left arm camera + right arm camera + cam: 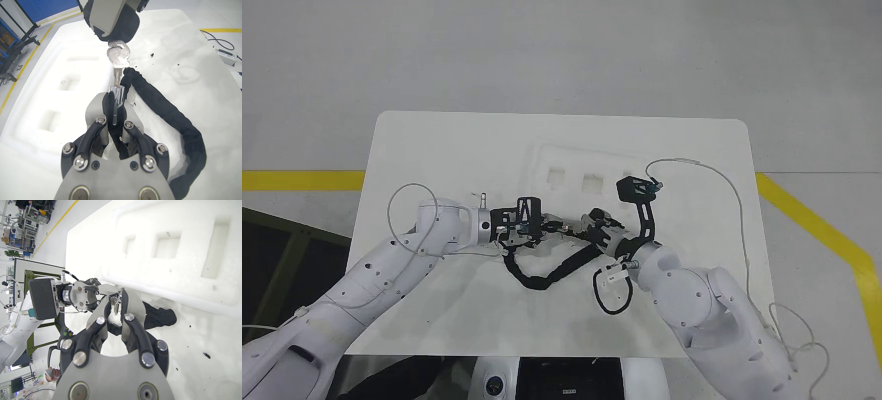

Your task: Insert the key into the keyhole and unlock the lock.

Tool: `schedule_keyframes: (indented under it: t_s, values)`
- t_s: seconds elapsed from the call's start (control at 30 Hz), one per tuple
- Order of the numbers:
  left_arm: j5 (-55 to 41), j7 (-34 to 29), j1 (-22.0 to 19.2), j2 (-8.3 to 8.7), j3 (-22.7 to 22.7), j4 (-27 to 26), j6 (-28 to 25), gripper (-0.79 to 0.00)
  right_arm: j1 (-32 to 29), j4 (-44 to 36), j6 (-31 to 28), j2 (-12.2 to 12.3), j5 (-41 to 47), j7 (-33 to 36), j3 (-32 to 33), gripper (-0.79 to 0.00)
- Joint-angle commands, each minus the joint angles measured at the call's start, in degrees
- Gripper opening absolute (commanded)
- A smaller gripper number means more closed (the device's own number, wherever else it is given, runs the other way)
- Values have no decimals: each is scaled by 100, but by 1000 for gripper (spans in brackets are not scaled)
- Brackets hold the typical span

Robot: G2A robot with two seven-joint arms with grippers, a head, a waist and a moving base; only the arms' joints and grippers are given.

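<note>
The left jaws squeeze the shiny lock [118, 98] tight above the tabletop [179, 47]. The key [118, 55] sits partly in the keyhole [116, 87], between the still open right jaws. Keep both in line, push gently, then turn slowly

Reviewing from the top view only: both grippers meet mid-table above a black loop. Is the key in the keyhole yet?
Observer: Partly. The silver metal key has its blade tip inside the chrome lock cylinder; much of the blade shows outside.
Operator: What holds the cylinder?
Observer: The left gripper, shut on it.
Operator: And the key?
Observer: The right gripper is still open around its round head, not yet gripping it.
</note>
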Motion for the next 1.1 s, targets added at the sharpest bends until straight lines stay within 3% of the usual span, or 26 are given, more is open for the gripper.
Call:
schedule_keyframes:
  t_s: [0.0, 1.07]
  values:
    - [0, 0, 0, 0, 0, 0, 0, -785, -3, 3, 0, -4, -21, 14, -7, -785]
    - [0, 0, 0, 0, 0, 0, 0, -785, 179, 288, -151, -165, -189, -182, -163, -785]
